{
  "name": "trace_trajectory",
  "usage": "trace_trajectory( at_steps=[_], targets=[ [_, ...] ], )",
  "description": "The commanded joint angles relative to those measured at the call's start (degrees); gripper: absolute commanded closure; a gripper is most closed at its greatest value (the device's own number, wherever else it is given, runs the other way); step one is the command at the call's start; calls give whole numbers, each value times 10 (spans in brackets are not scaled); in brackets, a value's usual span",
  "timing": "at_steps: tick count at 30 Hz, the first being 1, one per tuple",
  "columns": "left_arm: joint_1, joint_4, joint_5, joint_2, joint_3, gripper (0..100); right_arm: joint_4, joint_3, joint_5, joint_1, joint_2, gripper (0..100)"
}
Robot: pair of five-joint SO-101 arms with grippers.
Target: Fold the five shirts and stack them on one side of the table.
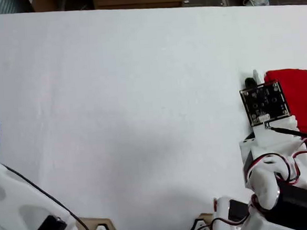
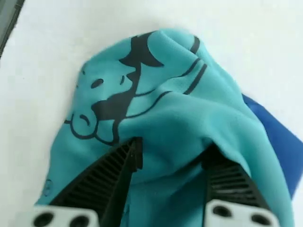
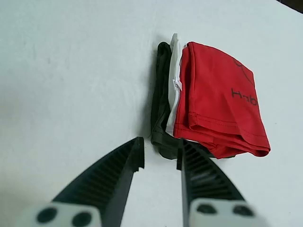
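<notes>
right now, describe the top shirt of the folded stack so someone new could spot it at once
On the white table, go to the side where the right gripper hangs open beside a folded stack. The top shirt is red with dark print, unlike the white shirt and the dark shirt beneath it.

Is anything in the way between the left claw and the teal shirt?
No, nothing visible. The left gripper is right at the teal shirt, fingers apart with cloth bunched between them. A blue shirt peeks out from behind it, not in between.
</notes>
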Motion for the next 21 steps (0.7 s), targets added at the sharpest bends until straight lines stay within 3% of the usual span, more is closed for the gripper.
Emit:
trace_trajectory(
  at_steps=[1, 7, 15, 21],
  targets=[
    [18, 51, 1, -24, -19, 767, -2, -2, -1, 0, -1, 875],
    [40, 117, 61, -83, -18, 767, -2, 0, 1, 0, -1, 875],
    [43, 117, 50, -114, 21, 767, -6, 0, -1, 0, -1, 875],
    [63, 116, 40, -112, 120, 767, -6, 0, 1, 0, -1, 875]
  ],
)
